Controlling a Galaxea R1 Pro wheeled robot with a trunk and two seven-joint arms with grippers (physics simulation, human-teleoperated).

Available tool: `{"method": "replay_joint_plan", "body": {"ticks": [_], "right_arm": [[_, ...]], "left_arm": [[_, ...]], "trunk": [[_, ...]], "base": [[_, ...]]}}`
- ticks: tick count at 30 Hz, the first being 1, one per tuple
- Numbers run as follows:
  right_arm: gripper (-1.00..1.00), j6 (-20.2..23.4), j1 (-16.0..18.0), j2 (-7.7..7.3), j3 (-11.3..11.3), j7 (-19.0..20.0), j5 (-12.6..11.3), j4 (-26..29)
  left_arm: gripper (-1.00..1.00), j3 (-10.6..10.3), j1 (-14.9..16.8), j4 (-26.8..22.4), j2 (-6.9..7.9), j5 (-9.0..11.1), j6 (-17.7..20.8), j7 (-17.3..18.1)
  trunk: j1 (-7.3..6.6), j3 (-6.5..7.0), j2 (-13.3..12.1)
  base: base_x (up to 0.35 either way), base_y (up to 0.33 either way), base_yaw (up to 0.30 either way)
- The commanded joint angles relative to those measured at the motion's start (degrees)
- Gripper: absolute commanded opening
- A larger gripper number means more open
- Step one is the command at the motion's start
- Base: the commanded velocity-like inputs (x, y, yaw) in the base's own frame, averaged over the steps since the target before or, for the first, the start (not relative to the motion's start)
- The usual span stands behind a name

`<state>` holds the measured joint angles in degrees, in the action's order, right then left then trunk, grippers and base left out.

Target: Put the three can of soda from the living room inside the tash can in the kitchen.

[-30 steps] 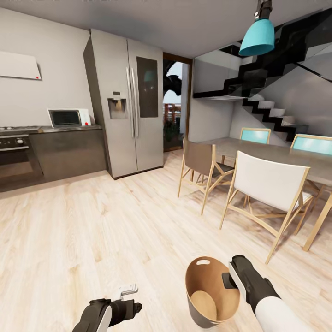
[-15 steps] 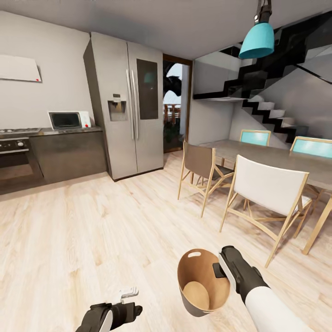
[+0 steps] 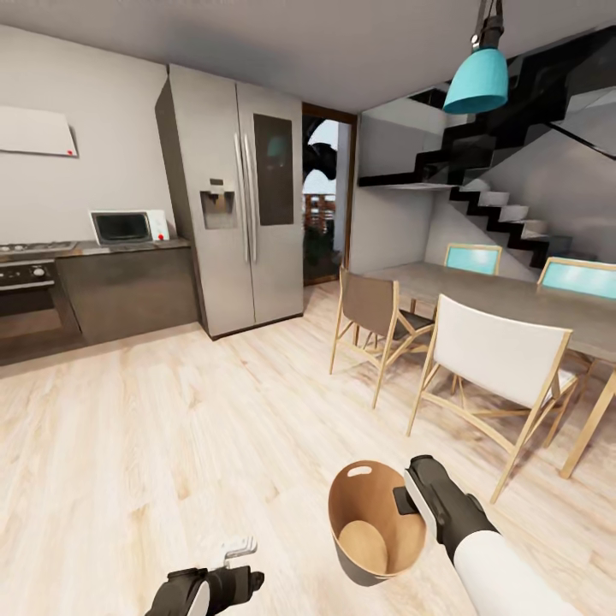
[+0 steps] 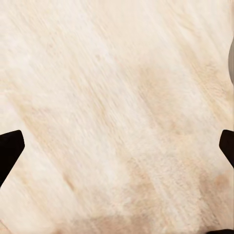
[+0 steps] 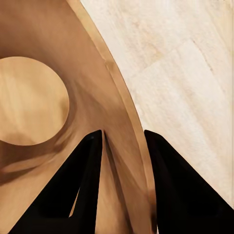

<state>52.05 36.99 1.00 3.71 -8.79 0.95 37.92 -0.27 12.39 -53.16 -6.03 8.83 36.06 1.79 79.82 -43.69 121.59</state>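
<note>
Over the pale plank floor (image 3: 154, 445) of the kitchen, the right tool (image 3: 409, 494) holds the tash can (image 3: 376, 530) by its rim, one finger inside the brown wall and one outside, as the right wrist view shows (image 5: 124, 165). The bucket hangs clear of the floor, tilted, its handle slot turned away from the robot, and its brown bottom is bare: no soda can lies in it. Compared with a second ago the bucket sits higher and farther left in the head view and looks smaller, while the fridge (image 3: 235, 184) and the chairs (image 3: 496, 376) have barely shifted, so the arm appears to have carried the bucket up and outward; over the last half second almost nothing has changed. The left tool (image 3: 241, 547) is released, its fingers spread wide over bare floor (image 4: 117, 117). My reading is that the bucket is being carried about while the cans have yet to be fetched.
</note>
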Motion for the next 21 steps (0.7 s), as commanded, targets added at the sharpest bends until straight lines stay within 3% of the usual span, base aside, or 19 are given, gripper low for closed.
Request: {"method": "replay_joint_plan", "body": {"ticks": [1,7,10,15,17,21], "right_arm": [[-1.00,-0.08,0.02,-0.02,-0.03,0.27,-0.56,0.02],[-1.00,-0.08,0.02,-0.12,-0.02,0.27,-0.52,0.04],[-1.00,-0.07,0.02,-0.21,-0.01,0.27,-0.49,0.04],[-1.00,-0.10,0.02,-0.25,-0.01,0.24,-0.43,0.05],[-1.00,-0.10,0.03,-0.37,-0.02,0.21,-0.42,0.05],[-1.00,-0.10,0.09,-0.50,-0.02,0.19,-0.42,0.05]], "left_arm": [[1.00,0.00,0.00,-0.02,-0.01,0.02,-0.03,-0.04],[1.00,0.00,1.01,-1.33,-0.01,0.21,1.61,0.06],[1.00,0.00,3.07,-2.59,0.04,0.17,5.23,0.06],[1.00,-0.07,8.70,-5.91,0.07,0.01,11.27,-0.01],[1.00,-0.08,12.84,-6.54,0.22,-0.14,15.23,-0.02],[1.00,-0.15,18.17,-6.87,0.25,-0.59,19.63,-0.10]], "trunk": [[-0.23,0.19,-0.41],[-1.55,1.27,-2.82],[-2.21,1.81,-4.02],[-3.30,2.70,-6.03],[-3.74,3.06,-6.83],[-4.62,3.78,-8.44]], "base": [[0.000,0.000,0.000],[0.000,0.000,0.000],[0.000,0.000,0.000],[0.000,0.000,0.000],[0.000,0.000,0.000],[0.000,0.000,0.000]]}}
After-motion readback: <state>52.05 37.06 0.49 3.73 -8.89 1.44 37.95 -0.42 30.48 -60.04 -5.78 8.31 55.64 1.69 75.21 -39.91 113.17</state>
